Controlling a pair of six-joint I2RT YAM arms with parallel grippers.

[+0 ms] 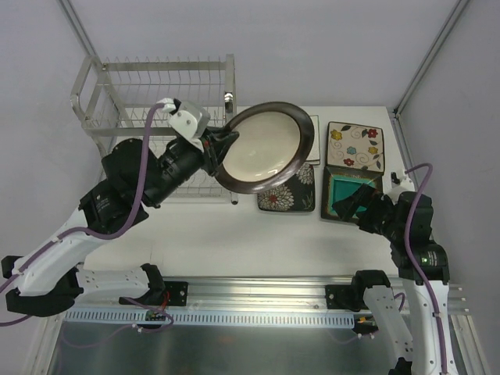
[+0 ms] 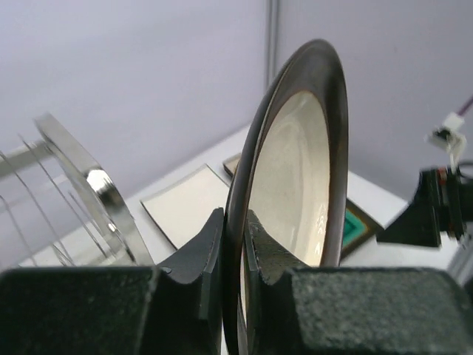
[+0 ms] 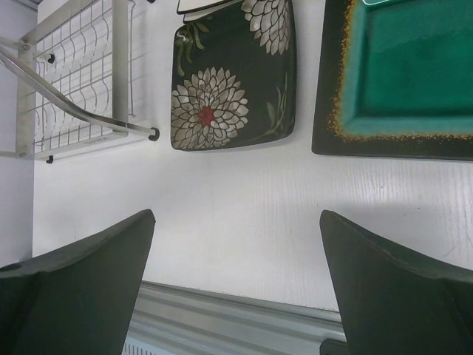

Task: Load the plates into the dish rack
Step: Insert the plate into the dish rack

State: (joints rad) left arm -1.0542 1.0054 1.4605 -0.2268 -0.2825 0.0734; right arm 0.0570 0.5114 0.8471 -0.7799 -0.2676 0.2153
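L gripper (image 2: 233, 231) clamped on rim of round cream plate (image 1: 266, 148); plate stands on edge betw. its fingers, up off the table (image 1: 234, 234). Dish rack (image 1: 156, 86) just beside L gripper, on its left. R gripper (image 3: 236, 216) jaws wide apart, nothing held, over the table. Black chrysanthemum plate (image 3: 229, 81) ahead-left of it, teal-centred plate (image 3: 414, 66) ahead-right, both lying flat.

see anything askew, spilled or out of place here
Nothing spilled or broken. Only the round plate stands out: clamped on edge in the left gripper, aloft beside the dish rack, as loading would require.
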